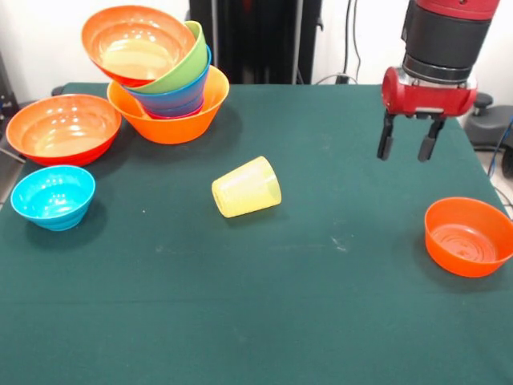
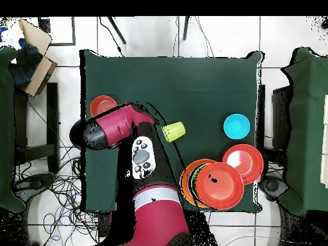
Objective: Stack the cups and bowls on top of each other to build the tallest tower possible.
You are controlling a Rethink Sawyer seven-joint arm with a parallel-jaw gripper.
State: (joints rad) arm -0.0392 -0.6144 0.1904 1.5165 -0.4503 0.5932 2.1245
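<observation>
In the overhead view the arm covers the gripper, and the magenta bowl in the tower (image 1: pixel 167 79) shows only as a thin edge. Landmark is the yellow cup (image 1: pixel 246 187), lying on its side in the middle of the table (image 1: pixel 240 321). Left of it stand a red-orange bowl (image 1: pixel 62 128) and a cyan bowl (image 1: pixel 53 196), both empty. Behind and left is the tower, its top bowl tilted. Right of the cup the gripper (image 1: pixel 407 147) hangs open, holding nothing, well apart from the cup. Below the gripper sits a small orange bowl (image 1: pixel 467 237), empty.

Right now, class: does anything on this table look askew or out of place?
Yes. The yellow cup lies on its side mid-table, and the top orange bowl of the tower sits tilted.
</observation>
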